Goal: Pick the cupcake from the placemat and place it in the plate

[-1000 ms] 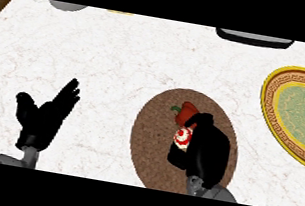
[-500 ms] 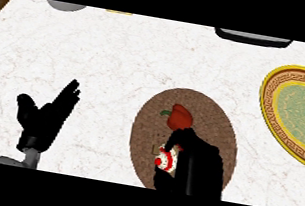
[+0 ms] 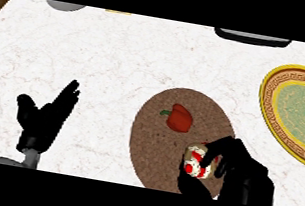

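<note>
A brown oval placemat (image 3: 159,126) lies on the white marble counter in the head view. My right hand (image 3: 243,178) is over the mat's lower right part, fingers and thumb curled round the cupcake (image 3: 197,162), which shows a red and white top. A red bell pepper (image 3: 179,118) lies on the mat just above and left of the cupcake. The gold-rimmed green plate (image 3: 270,102) sits at the right edge, up and right of my right hand. My left hand (image 3: 44,120) rests open at the lower left, fingers up.
A grey round object (image 3: 65,6) and a dark tray-like object (image 3: 252,38) sit at the counter's far edge. Brown wood shows at the top corners beyond the counter.
My right hand has shifted right and down on the mat with the cupcake in it, uncovering the red pepper. The left hand has stayed in place.
</note>
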Controlling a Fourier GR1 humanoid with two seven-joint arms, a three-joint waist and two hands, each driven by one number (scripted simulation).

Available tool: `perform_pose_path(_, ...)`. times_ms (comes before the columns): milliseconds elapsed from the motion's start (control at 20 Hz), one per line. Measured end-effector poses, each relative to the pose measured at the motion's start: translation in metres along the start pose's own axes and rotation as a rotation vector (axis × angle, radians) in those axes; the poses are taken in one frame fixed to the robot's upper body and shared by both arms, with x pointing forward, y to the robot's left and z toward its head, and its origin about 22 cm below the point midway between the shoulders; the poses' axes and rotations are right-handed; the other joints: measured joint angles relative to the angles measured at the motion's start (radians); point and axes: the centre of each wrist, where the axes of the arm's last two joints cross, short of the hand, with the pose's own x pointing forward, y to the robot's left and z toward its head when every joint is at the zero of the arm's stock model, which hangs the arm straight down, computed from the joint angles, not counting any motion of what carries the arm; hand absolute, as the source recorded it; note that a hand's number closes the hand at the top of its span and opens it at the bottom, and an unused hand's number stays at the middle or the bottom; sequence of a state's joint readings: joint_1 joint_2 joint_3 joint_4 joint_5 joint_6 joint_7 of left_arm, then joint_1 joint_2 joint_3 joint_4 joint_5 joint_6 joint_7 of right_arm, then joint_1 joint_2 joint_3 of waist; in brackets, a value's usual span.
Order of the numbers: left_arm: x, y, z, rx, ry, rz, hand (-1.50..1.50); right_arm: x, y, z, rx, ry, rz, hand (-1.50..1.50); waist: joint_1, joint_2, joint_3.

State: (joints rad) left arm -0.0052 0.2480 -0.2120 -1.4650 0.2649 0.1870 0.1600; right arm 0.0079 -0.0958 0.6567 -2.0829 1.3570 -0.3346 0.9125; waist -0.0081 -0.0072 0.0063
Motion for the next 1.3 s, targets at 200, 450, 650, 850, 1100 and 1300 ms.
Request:
perform_pose_path(200,0.0,0.001,0.001,-0.004,-0.006,0.002,0.0,-0.021,-0.014,-0.017,-0.086,0.061,-0.09,1.5,0.003,0.002,0.0)
perform_pose_path(450,0.002,0.004,-0.001,-0.017,-0.002,0.003,0.0,-0.064,-0.027,-0.053,-0.189,0.099,-0.133,1.5,0.007,0.004,0.001)
perform_pose_path(650,0.002,-0.002,-0.001,-0.015,-0.003,-0.002,0.0,-0.1,-0.033,-0.087,-0.277,0.129,-0.105,1.5,0.011,0.005,0.001)
perform_pose_path(850,0.004,-0.007,-0.002,-0.021,0.0,-0.001,0.0,-0.142,-0.039,-0.12,-0.35,0.144,-0.083,1.5,0.016,0.006,0.001)
perform_pose_path(1100,0.005,-0.006,-0.004,-0.018,0.001,-0.006,0.0,-0.191,-0.046,-0.161,-0.384,0.164,-0.066,1.5,0.023,0.008,0.001)
perform_pose_path(1300,0.005,-0.009,-0.004,-0.029,-0.004,-0.007,0.0,-0.223,-0.057,-0.192,-0.395,0.168,-0.062,1.5,0.028,0.009,0.002)
